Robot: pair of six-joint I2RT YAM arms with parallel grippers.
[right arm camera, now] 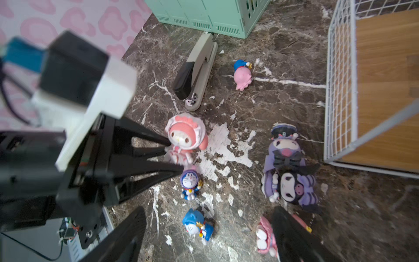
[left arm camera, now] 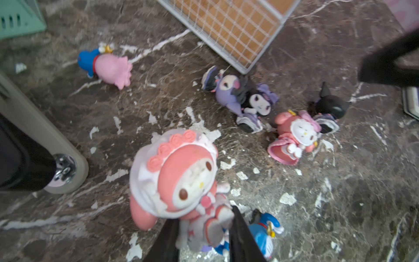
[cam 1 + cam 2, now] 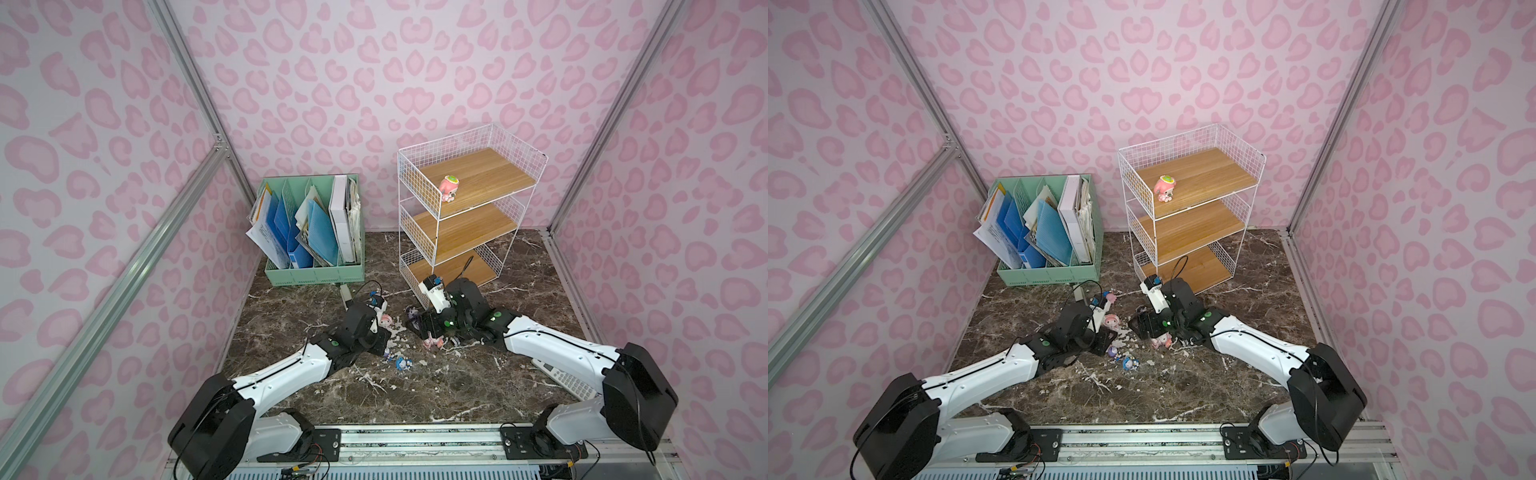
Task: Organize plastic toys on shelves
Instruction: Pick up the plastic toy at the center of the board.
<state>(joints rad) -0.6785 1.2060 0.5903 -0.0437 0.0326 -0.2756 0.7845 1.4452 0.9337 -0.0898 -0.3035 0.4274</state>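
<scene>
In the right wrist view, the left pincer (image 1: 175, 156) is narrowed onto the body of a pink hooded figurine (image 1: 186, 136), which is upright at mid-frame. Whether its feet touch the dark marble worktop (image 1: 294, 56) cannot be told. The right pincer (image 1: 208, 211) gapes wide at the bottom of the frame and holds nothing. A small blue figurine (image 1: 197, 224) lies between its fingers, and a fallen pink figurine (image 1: 263, 236) is partly hidden behind one of them. Two purple-and-black figurines (image 1: 288, 172) lie touching right of centre, near the bottom corner of the shelves (image 1: 340, 79). In a top view, the shelves (image 3: 490, 170) stand right of centre, with another pink figurine (image 3: 449, 187) on the top board.
</scene>
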